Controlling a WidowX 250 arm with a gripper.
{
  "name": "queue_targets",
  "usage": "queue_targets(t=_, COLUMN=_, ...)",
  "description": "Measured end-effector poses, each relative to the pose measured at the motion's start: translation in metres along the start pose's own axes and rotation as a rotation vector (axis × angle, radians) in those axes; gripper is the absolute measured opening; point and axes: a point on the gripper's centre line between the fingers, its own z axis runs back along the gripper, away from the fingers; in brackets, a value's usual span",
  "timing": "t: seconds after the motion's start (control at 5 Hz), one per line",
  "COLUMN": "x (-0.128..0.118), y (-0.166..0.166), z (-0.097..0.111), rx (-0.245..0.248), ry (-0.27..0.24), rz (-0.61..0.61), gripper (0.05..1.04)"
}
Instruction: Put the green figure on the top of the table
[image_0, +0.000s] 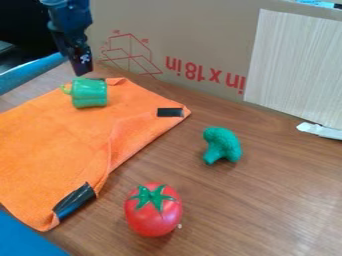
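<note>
My gripper (81, 64) hangs at the upper left, just above and behind a green toy pepper (89, 93). The pepper lies on its side near the far corner of an orange cloth (60, 135), its stem end to the left. A darker green broccoli-shaped figure (222, 145) rests on the bare wooden table (267, 200), right of the cloth. The gripper does not touch the pepper.
A red tomato (153, 210) with a green top stands near the front. Black tape marks the cloth at two places. Behind the table rises a cardboard wall (180, 40), with a pale wood-grain panel (294, 65) at right. Blue edges flank the table at left.
</note>
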Motion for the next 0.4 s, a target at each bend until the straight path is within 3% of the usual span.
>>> queue_targets(t=0.2, x=-0.0051, y=-0.0028, z=-0.0167, rx=-0.056, ry=0.076, rz=-0.095, gripper=1.001)
queue_targets(t=0.4, x=-0.0035, y=0.0051, z=-0.0204, rx=-0.091, ry=0.121, rz=-0.148, gripper=1.001)
